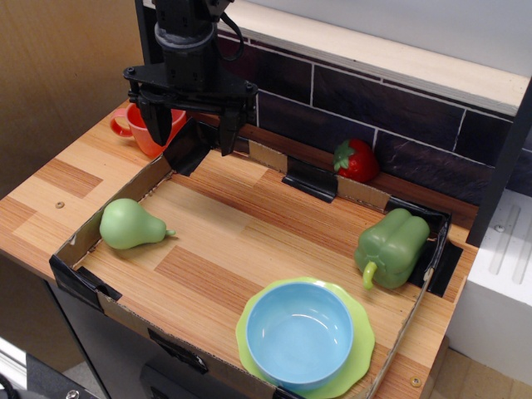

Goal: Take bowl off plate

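Observation:
A light blue glossy bowl sits upright on a lime-green scalloped plate at the front right of the wooden table. My gripper hangs at the back left, low above the table and far from the bowl. Its two black fingers point down, spread apart, with nothing between them.
A low cardboard rim borders the work area. A green pear lies at the left, a green bell pepper at the right near the plate, a strawberry at the back, and a red-orange cup behind my gripper.

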Controlling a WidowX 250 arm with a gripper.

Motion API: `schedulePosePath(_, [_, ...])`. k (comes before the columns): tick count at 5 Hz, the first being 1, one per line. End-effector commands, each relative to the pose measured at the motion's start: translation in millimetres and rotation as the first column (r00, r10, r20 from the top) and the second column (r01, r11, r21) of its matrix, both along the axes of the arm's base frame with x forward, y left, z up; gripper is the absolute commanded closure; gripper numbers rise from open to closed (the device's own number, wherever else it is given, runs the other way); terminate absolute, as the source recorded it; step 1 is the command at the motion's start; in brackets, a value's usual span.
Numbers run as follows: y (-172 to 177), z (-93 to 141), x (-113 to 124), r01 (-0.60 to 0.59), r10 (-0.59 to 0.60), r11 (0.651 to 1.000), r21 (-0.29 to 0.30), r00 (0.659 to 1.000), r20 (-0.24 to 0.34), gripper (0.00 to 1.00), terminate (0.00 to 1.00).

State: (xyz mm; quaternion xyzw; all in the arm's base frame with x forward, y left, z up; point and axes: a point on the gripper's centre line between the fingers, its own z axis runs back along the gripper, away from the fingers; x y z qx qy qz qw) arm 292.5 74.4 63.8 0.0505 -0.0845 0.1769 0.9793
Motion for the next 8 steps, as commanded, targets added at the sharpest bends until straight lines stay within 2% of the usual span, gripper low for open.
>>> schedulePosePath(1, [0.0, 0.0, 0.0, 0.0, 0.0, 1.0, 0.0, 1.0, 0.0, 0.0, 0.0])
schedulePosePath(2, [-38.7, 8.5, -13.5, 0.1, -0.1, 0.995, 0.005, 0.995, 0.011, 0.0, 0.0])
schedulePosePath(3, [-78.9, 13.8, -35.1, 0.241, -0.241, 0.97, -0.028, 0.97, -0.004, 0.0, 0.0])
schedulePosePath(4, [-107.2, 16.5, -52.9, 0.384, -0.385, 0.922, -0.04, 0.923, 0.003, 0.0, 0.0])
schedulePosePath(5, [-126.8, 9.9, -68.3, 0.558, -0.559, 0.829, -0.045, 0.829, -0.012, 0.0, 0.0])
schedulePosePath(6, [-133.1, -6.4, -71.8, 0.632, -0.633, 0.774, -0.04, 0.773, -0.036, 0.0, 0.0])
schedulePosePath(7, [-137.1, -19.9, -75.5, 0.677, -0.677, 0.736, 0.004, 0.736, -0.022, 0.0, 0.0])
schedulePosePath(8, [-133.3, -26.2, -71.0, 0.674, -0.674, 0.739, 0.007, 0.739, -0.022, 0.0, 0.0])
